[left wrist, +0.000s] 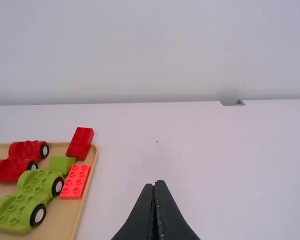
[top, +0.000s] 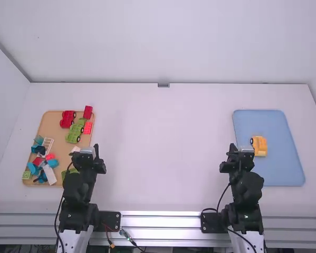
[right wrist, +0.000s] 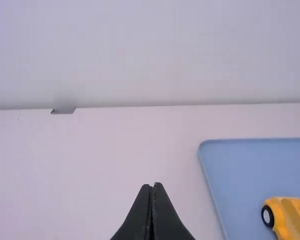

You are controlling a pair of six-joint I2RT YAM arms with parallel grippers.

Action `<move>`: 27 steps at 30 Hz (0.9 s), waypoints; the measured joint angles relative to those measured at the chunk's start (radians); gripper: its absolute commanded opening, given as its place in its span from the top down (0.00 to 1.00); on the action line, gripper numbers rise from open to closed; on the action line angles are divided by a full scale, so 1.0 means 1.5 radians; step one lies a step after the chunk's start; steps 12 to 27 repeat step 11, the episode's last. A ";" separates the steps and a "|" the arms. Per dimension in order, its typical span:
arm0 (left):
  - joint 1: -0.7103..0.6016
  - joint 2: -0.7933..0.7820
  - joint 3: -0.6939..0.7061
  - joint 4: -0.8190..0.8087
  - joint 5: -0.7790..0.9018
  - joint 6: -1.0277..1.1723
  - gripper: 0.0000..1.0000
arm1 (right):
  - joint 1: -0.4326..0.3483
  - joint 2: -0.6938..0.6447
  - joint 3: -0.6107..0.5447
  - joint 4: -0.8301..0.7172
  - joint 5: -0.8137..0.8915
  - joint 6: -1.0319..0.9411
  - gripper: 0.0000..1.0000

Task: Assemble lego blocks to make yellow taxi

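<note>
two tray edges (top: 240, 132) — wide table (top: 163, 153) between

legible markings: none. no text, label, brand, number or sign can be read in the high view or in either wrist view.
</note>
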 measured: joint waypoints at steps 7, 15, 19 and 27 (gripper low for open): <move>0.000 0.000 0.000 0.000 0.000 0.000 1.00 | 0.000 -0.048 -0.033 0.005 0.000 -0.001 1.00; 0.000 0.000 0.000 0.000 0.000 0.001 1.00 | 0.000 -0.063 -0.033 0.005 0.001 0.000 1.00; 0.000 0.000 0.000 0.000 0.000 0.001 1.00 | 0.000 -0.063 -0.033 0.005 0.001 0.000 1.00; 0.000 0.000 0.000 0.000 0.000 0.001 1.00 | 0.000 -0.063 -0.033 0.005 0.001 0.000 1.00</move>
